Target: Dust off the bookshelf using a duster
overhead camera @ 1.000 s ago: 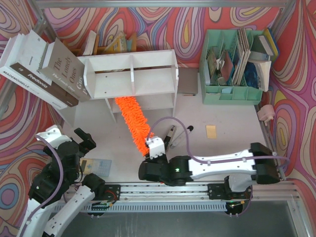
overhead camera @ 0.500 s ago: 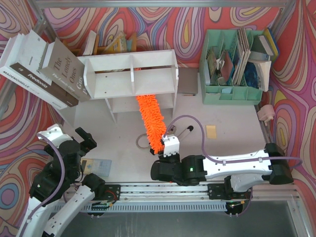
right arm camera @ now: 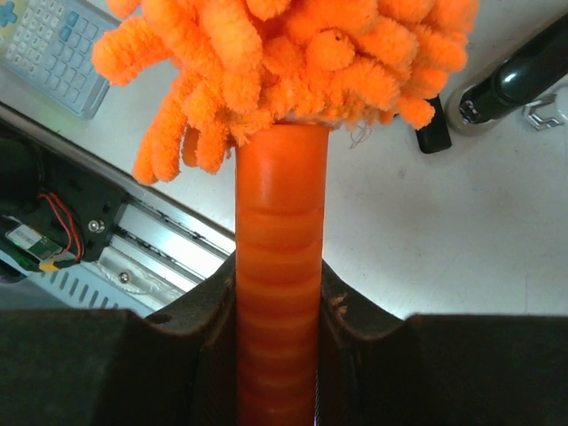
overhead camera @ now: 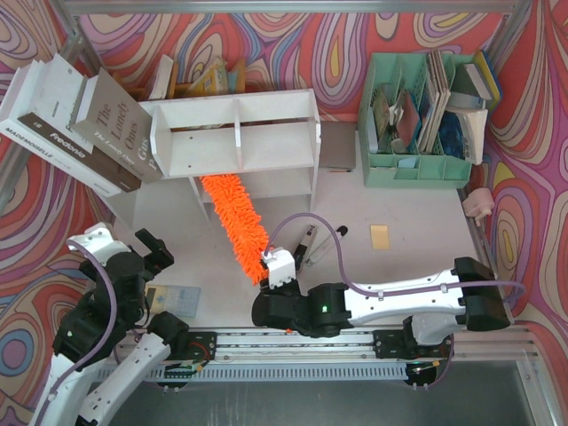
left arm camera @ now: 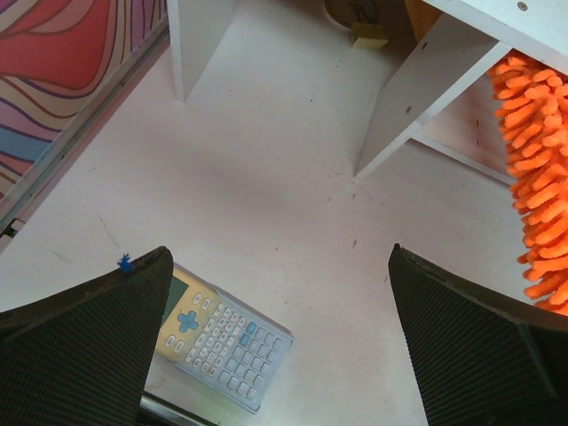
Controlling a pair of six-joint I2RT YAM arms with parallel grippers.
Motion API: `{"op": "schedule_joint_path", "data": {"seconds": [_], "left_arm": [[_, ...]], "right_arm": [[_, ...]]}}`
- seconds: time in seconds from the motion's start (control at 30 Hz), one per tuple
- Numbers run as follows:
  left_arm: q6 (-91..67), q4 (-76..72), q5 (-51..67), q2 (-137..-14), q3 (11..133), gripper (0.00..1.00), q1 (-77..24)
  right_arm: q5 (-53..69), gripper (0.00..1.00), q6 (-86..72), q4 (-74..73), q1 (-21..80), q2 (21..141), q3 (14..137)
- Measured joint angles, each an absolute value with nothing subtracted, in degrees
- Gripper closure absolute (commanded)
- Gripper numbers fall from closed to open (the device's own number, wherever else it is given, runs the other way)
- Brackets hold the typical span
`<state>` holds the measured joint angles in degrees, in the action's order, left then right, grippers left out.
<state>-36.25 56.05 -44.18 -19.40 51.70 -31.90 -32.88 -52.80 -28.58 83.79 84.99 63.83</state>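
Note:
The white two-tier bookshelf (overhead camera: 235, 133) stands at the back left of the table, open side up. The fluffy orange duster (overhead camera: 233, 222) reaches from my right gripper (overhead camera: 271, 277) up into the shelf's lower tier, left of the divider. My right gripper is shut on the duster's orange handle (right arm camera: 277, 266). The duster's head also shows at the right edge of the left wrist view (left arm camera: 537, 169), beside a shelf leg (left arm camera: 417, 98). My left gripper (left arm camera: 280, 337) is open and empty, raised at the near left.
A calculator (overhead camera: 173, 298) lies by my left gripper. Large books (overhead camera: 80, 120) lean left of the shelf. A mint green organiser (overhead camera: 417, 120) stands back right. A black pen (overhead camera: 306, 241), a yellow note (overhead camera: 380, 236) and a pink object (overhead camera: 479, 202) lie on the table.
My right gripper moved left, swinging the duster's head from the shelf's right half to its left half. One second ago it was also at the left. The left arm has not moved.

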Motion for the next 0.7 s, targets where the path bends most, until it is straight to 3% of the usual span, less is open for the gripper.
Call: {"op": "schedule_joint_path", "data": {"seconds": [0.53, 0.7], "left_arm": [[-36.27, 56.05, -44.18, -19.77, 51.70, 0.02, -31.90], [-36.27, 56.05, -44.18, -19.77, 51.70, 0.02, -31.90]], "right_arm": [[-42.92, 1.00, -82.59, -55.99, 84.79, 79.46, 63.44], [-43.07, 1.00, -81.17, -54.28, 84.84, 79.20, 61.56]]}}
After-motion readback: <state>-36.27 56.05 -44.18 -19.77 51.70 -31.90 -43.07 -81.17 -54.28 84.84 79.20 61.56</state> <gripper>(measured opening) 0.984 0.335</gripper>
